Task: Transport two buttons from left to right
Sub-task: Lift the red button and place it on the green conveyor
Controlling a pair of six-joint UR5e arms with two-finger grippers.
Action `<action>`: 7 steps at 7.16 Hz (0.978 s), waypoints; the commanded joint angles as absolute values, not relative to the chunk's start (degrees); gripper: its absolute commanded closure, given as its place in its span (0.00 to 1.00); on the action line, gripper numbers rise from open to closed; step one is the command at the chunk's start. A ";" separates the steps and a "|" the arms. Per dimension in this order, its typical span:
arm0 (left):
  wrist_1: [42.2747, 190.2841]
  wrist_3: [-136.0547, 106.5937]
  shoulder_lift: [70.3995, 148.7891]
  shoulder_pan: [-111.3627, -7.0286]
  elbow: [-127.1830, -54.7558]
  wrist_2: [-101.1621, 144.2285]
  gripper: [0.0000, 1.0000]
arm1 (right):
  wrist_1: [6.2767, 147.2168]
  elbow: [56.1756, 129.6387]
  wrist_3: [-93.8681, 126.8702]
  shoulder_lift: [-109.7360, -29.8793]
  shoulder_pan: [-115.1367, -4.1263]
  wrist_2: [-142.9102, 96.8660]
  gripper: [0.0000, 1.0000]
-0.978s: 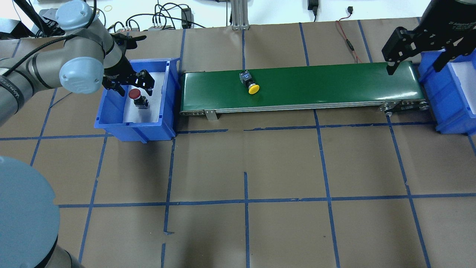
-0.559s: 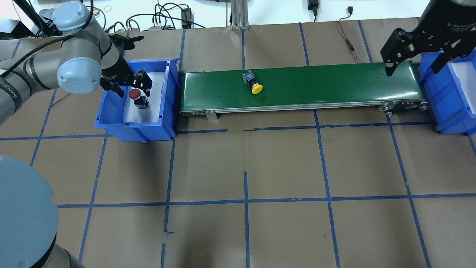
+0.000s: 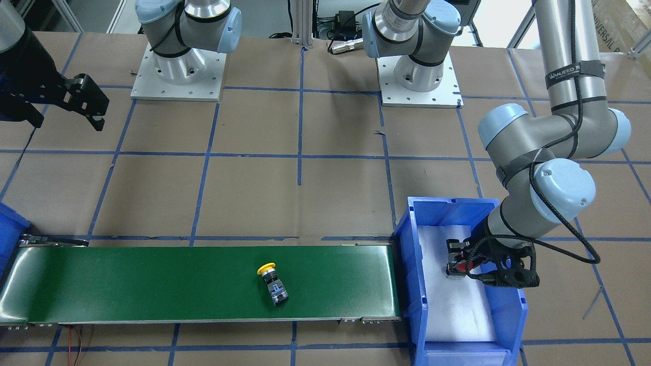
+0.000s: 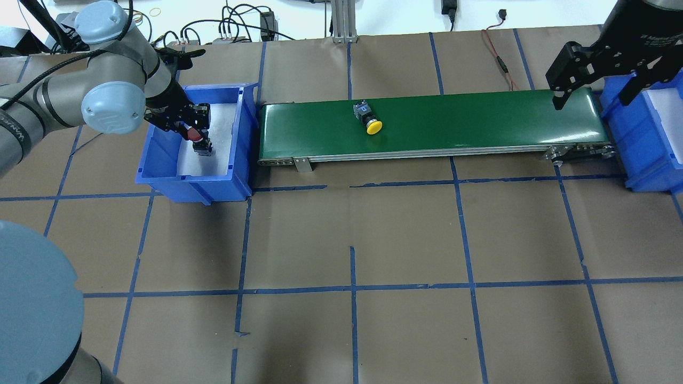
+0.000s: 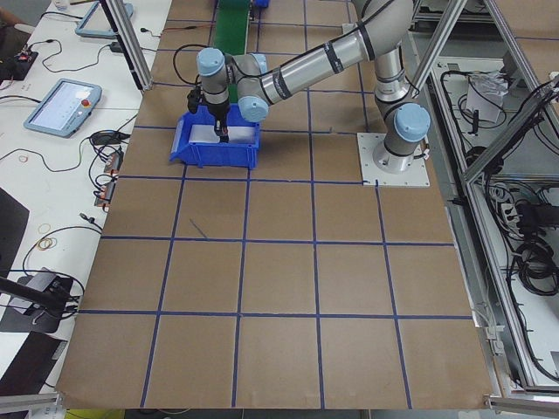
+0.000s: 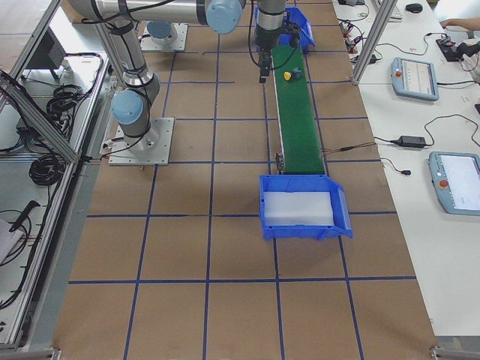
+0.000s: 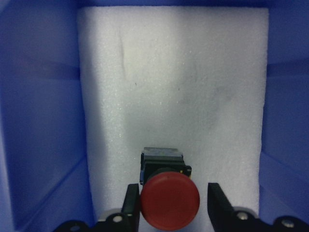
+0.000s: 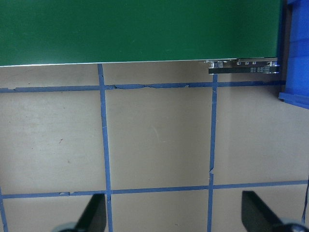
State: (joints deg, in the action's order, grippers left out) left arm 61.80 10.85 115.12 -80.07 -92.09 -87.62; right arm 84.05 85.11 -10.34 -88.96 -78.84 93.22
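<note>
Red mushroom cap at bottom centre of the left wrist view: the red button point(image 7: 170, 200) lies on the white foam liner point(image 7: 193, 72) of the left bin point(image 4: 197, 186), cap toward the camera and dark body behind it. I see nothing else in that bin. The left gripper point(image 4: 192, 124) is down inside the bin with its fingers straddling the cap. One finger is against the cap's edge, or nearly so, and the other stands just off it, so I log the claw as parted and not clamped. I judge the step in hand to be the grasp of the second button. The next move calls for a square closure on the cap. The yellow button point(image 4: 369, 118) lies on its side on that belt, left of the middle and well apart from either bin. The right gripper point(image 4: 590, 100) hangs over the bare table beside the belt, fingers spread wide and holding nothing. The right-side view shows that bin with a white liner and neither button in it.
</note>
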 commanded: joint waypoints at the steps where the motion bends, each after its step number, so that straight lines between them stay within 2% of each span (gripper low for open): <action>1: 61.70 10.81 114.53 -80.07 -89.84 -87.63 0.99 | 84.11 85.08 -10.37 -88.95 -78.84 93.25 0.00; 3: 68.23 6.02 111.29 -80.16 -86.67 -87.20 0.98 | 84.20 84.99 -10.63 -88.95 -78.66 93.43 0.00; 5: 74.68 -1.04 104.97 -84.79 -85.87 -85.87 0.98 | 83.94 84.99 -10.63 -88.95 -78.84 93.17 0.00; 6: 77.06 -3.32 103.81 -88.90 -82.39 -86.22 0.98 | 83.94 84.99 -10.63 -88.95 -78.75 93.25 0.00; 7: 81.43 -9.87 105.89 -92.25 -75.92 -85.70 0.98 | 84.02 85.08 -10.72 -88.95 -78.75 93.43 0.00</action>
State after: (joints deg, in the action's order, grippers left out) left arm 76.95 -3.91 105.23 -88.08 -81.87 -86.01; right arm 83.98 85.01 -10.66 -88.94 -78.78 93.29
